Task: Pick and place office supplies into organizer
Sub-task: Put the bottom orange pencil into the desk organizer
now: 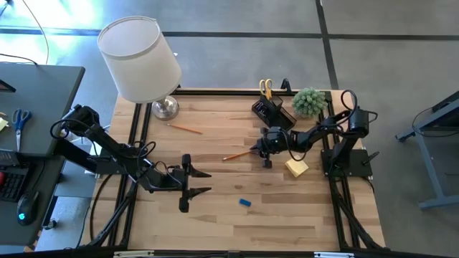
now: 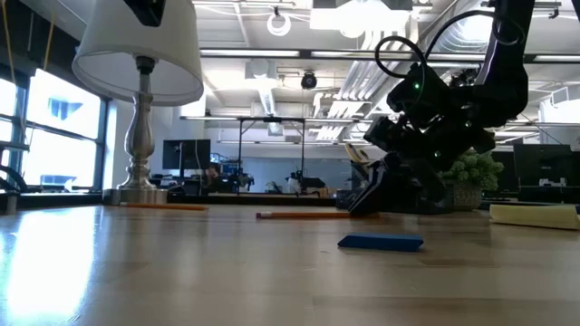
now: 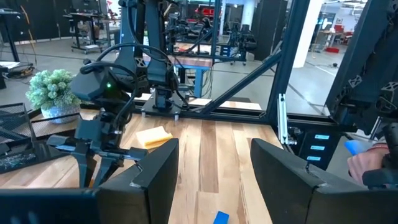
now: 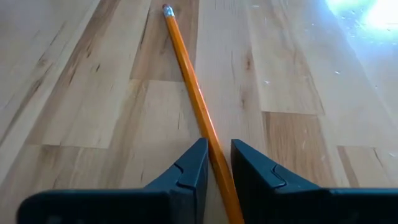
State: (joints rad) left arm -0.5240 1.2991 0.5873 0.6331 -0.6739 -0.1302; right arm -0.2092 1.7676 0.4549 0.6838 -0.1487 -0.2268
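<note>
Straddling an orange pencil [image 4: 198,106] on the wooden table [image 1: 301,215], your right gripper [image 4: 214,163] sits low near the table's centre, its two dark fingers [image 4: 186,171] parted only narrowly, one on each side of the shaft. You cannot tell from the wrist view whether the pads actually press the pencil or merely flank it; the pencil lies flat on the boards, its eraser end pointing away from the gripper. From above, you see that pencil [image 1: 235,154] stretching from the right gripper [image 1: 262,152] toward the left arm's side.

Just beside that gripper, toward the right arm's base, lies the yellow sticky-note pad [image 1: 297,168]. Behind it, at the far edge, stands the black organizer [image 1: 272,112] with the yellow-handled scissors [image 1: 266,87] upright in it and the green plant [image 1: 310,101] close alongside. A second orange pencil [image 1: 185,127] lies near the lamp [image 1: 140,61] at the far left. The small blue eraser [image 1: 244,203] rests alone on the near part of the table.

Your left gripper [image 1: 199,182] waits above the table's near-left area, its fingers partly open and gripping nothing, the blue eraser well apart from them.
</note>
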